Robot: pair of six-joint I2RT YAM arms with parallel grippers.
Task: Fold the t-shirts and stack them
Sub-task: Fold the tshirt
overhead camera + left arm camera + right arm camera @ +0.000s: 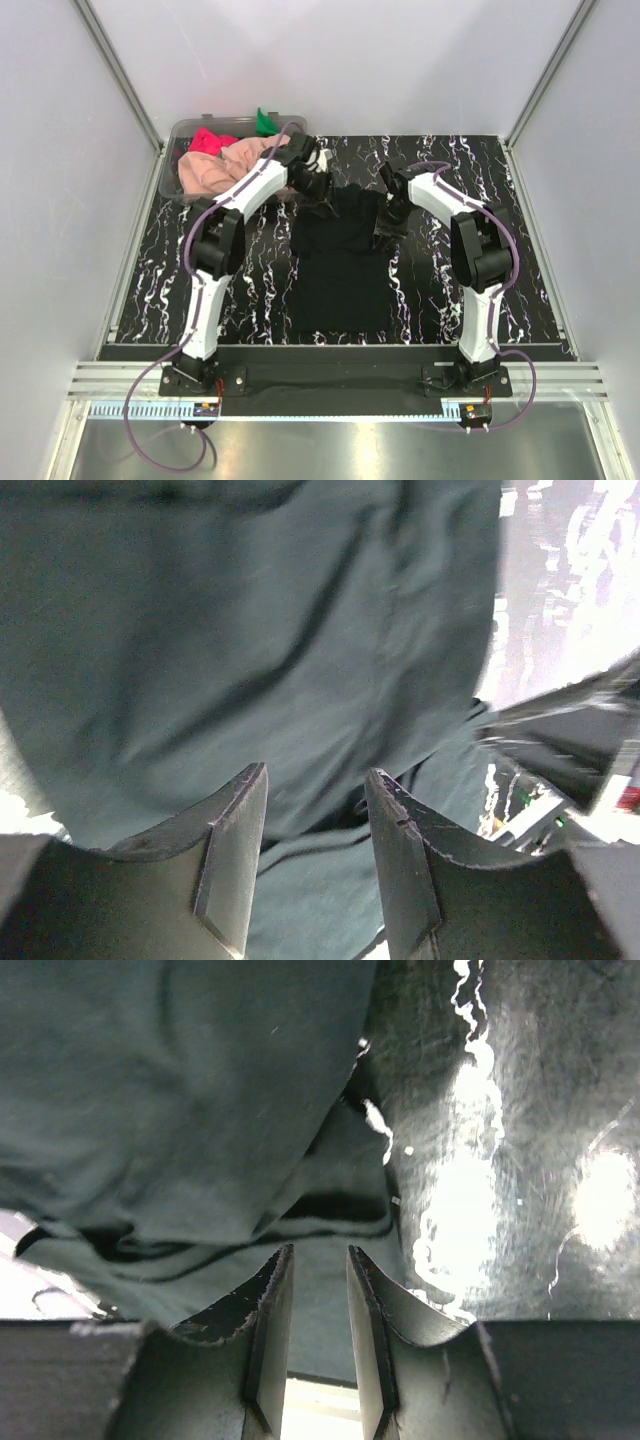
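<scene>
The large black t-shirt (340, 270) lies spread in the middle of the table, its upper part rumpled and folded over. My left gripper (322, 195) hovers over the shirt's upper left corner. In the left wrist view its jaws (316, 770) stand apart, with dark cloth (250, 630) lying below them and nothing pinched. My right gripper (383, 235) is at the shirt's upper right edge. Its jaws (320, 1248) are narrowly apart above a fold of the cloth (180, 1080). The peach-pink (220, 170), bright pink-red (208, 140) and green (265, 122) t-shirts lie heaped at the back left.
The clear plastic tub (180, 130) holding the coloured shirts stands at the table's back left corner, close to my left arm. Black marbled table (470, 180) surrounds the black shirt. Grey walls enclose three sides. The right arm (560, 730) shows at the right of the left wrist view.
</scene>
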